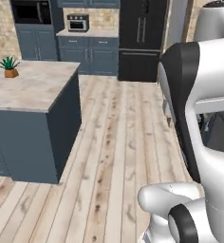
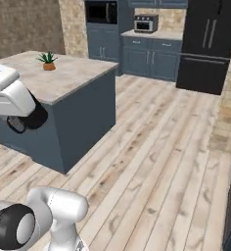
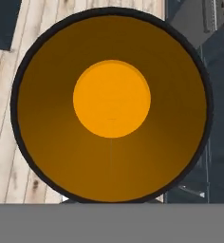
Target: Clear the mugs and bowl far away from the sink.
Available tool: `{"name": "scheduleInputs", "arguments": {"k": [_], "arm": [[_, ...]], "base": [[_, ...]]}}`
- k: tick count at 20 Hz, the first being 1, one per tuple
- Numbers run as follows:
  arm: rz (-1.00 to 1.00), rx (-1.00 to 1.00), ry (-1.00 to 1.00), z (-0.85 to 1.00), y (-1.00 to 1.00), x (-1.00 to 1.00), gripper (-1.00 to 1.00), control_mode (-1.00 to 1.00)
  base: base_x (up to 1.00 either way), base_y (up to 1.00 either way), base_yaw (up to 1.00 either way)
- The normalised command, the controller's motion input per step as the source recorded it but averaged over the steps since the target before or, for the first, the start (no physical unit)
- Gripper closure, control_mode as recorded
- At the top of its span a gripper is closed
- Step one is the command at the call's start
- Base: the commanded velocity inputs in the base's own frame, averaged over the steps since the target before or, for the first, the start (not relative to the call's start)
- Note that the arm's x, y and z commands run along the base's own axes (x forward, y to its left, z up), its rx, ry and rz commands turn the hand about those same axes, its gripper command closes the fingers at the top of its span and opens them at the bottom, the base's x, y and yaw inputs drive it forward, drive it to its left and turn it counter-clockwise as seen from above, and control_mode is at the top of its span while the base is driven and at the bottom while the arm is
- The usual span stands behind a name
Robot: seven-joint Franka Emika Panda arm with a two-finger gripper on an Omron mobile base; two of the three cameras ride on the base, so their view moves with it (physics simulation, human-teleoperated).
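Carrying looks like the step in hand: the hand view looks straight down into the black mug [image 3: 111,107], its orange inside and brighter round bottom ringed by a dark rim, with plank floor [image 3: 2,142] and dark blue cabinet fronts passing beneath it rather than any surface. The gripper is fully closed, and since the mug hangs right under the hand camera with nothing below it but floor, I judge it is clamped on that mug, though the fingertips themselves are hidden.

Both base views face open wooden floor, a blue kitchen island [image 1: 33,128] whose pale stone surface [image 2: 71,73] bears a small potted plant [image 1: 9,67], and a far wall with a toaster oven [image 2: 146,23] and a black refrigerator [image 2: 208,44].

As a judgement, one mug is lifted and in transit, with its set-down still to come. Whether the green mug and the bowl are already cleared cannot be told.
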Motion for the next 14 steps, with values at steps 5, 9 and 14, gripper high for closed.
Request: {"name": "scheduleInputs", "arguments": {"k": [5,9,14], "arm": [[0.00,0.00,0.00,0.00,0.00,0.00,1.00,1.00],[0.00,0.00,0.00,0.00,0.00,0.00,1.00,1.00],[0.00,0.00,0.00,0.00,0.00,0.00,1.00,1.00]], "base": [[0.21,-0.06,0.94],[1.00,-0.37,0.26],[1.00,-0.56,0.22]]}}
